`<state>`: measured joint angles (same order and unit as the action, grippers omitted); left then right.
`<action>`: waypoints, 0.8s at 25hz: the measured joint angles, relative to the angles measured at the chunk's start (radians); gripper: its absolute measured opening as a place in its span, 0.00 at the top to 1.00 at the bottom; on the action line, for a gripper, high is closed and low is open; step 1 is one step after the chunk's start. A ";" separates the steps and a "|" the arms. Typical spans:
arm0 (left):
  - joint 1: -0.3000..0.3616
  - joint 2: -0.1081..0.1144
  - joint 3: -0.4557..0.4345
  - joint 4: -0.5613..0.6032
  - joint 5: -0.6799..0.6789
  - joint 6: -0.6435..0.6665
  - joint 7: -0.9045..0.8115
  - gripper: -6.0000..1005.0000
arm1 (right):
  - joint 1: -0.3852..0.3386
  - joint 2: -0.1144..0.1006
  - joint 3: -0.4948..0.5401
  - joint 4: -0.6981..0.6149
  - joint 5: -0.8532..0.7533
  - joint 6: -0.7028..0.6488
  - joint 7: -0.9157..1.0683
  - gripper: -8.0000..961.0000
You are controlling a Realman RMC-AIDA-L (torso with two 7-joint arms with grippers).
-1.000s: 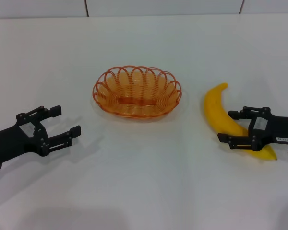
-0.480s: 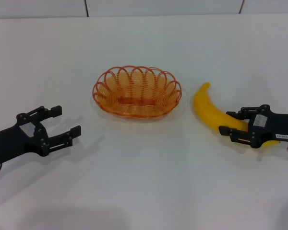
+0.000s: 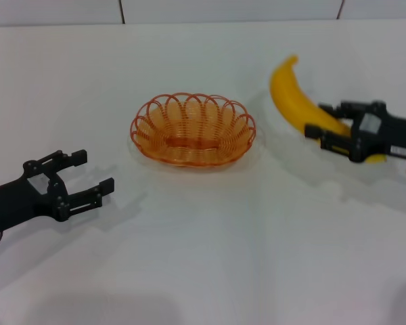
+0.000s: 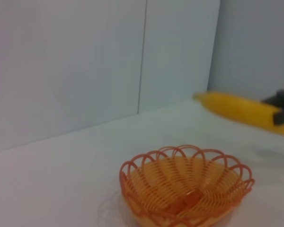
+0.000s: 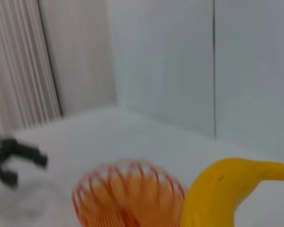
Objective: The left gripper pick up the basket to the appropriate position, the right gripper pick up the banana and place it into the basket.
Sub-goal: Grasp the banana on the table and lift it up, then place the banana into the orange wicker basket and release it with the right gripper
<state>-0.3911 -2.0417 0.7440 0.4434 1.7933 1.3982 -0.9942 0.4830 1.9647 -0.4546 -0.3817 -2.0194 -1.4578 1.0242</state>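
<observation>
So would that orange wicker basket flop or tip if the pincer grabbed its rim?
The basket probably stays stiff, since its looped wicker holds shape. Being thin, woven wicker, it's likely light. Wide and shallow, it seems unlikely to tip, though it might slide on the smooth table.

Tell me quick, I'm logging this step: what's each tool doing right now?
Left gripper: open, empty, low over the table short of the basket.
Right gripper: shut on the banana, held above the table right of the basket.
</observation>
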 joint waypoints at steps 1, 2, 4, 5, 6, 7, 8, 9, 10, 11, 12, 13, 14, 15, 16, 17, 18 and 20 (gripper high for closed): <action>-0.001 0.000 0.000 0.000 0.000 0.000 0.000 0.17 | 0.008 0.003 -0.002 0.000 0.022 -0.019 -0.013 0.50; -0.002 0.000 0.000 0.000 0.000 0.000 0.000 0.17 | 0.020 0.006 -0.005 0.000 0.035 -0.035 -0.028 0.50; -0.002 0.000 0.000 0.000 0.000 0.000 0.000 0.17 | 0.051 0.019 -0.014 0.002 0.037 -0.054 -0.055 0.50; -0.002 0.000 0.000 0.000 0.000 0.000 -0.001 0.17 | 0.070 0.031 -0.024 0.003 0.035 -0.058 -0.065 0.50; -0.002 0.000 0.000 0.000 0.000 0.001 -0.002 0.17 | 0.087 0.040 -0.042 0.002 0.034 -0.054 -0.073 0.50; -0.002 0.000 0.000 0.000 0.000 0.002 -0.003 0.17 | 0.104 0.049 -0.063 0.002 0.034 -0.049 -0.082 0.50; -0.004 0.000 0.000 0.000 0.000 0.003 -0.005 0.17 | 0.119 0.056 -0.082 0.002 0.035 -0.043 -0.090 0.50; -0.007 0.000 0.001 0.000 0.000 0.003 -0.006 0.17 | 0.136 0.062 -0.102 0.006 0.036 -0.036 -0.104 0.50; -0.008 0.000 0.001 0.000 0.000 0.003 -0.006 0.17 | 0.152 0.066 -0.117 0.013 0.039 -0.028 -0.119 0.50; -0.014 0.000 0.003 -0.001 0.000 0.003 -0.006 0.17 | 0.166 0.069 -0.124 0.022 0.042 -0.018 -0.131 0.50; -0.016 -0.001 0.004 -0.001 0.000 0.003 -0.006 0.17 | 0.185 0.071 -0.127 0.039 0.043 -0.002 -0.145 0.49; -0.019 -0.001 0.005 -0.002 0.000 0.004 -0.007 0.17 | 0.203 0.072 -0.127 0.059 0.044 0.016 -0.160 0.49; -0.023 -0.001 0.007 -0.004 0.000 0.004 -0.007 0.17 | 0.223 0.073 -0.126 0.085 0.044 0.046 -0.177 0.49; -0.025 -0.001 0.007 -0.008 0.000 0.004 -0.008 0.17 | 0.240 0.073 -0.124 0.109 0.045 0.077 -0.193 0.49; -0.028 -0.001 0.006 -0.011 0.000 0.004 -0.008 0.17 | 0.260 0.073 -0.123 0.138 0.045 0.114 -0.210 0.49; -0.030 -0.001 0.005 -0.014 0.000 0.004 -0.008 0.17 | 0.278 0.074 -0.123 0.161 0.045 0.155 -0.227 0.49; -0.032 -0.001 0.004 -0.015 0.000 0.004 -0.008 0.17 | 0.292 0.075 -0.123 0.182 0.046 0.191 -0.243 0.49; -0.036 -0.001 0.004 -0.016 0.000 0.004 -0.008 0.17 | 0.309 0.078 -0.123 0.209 0.046 0.236 -0.267 0.49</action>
<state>-0.4272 -2.0427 0.7481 0.4270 1.7932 1.4021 -1.0023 0.7917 2.0423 -0.5772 -0.1730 -1.9736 -1.2222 0.7575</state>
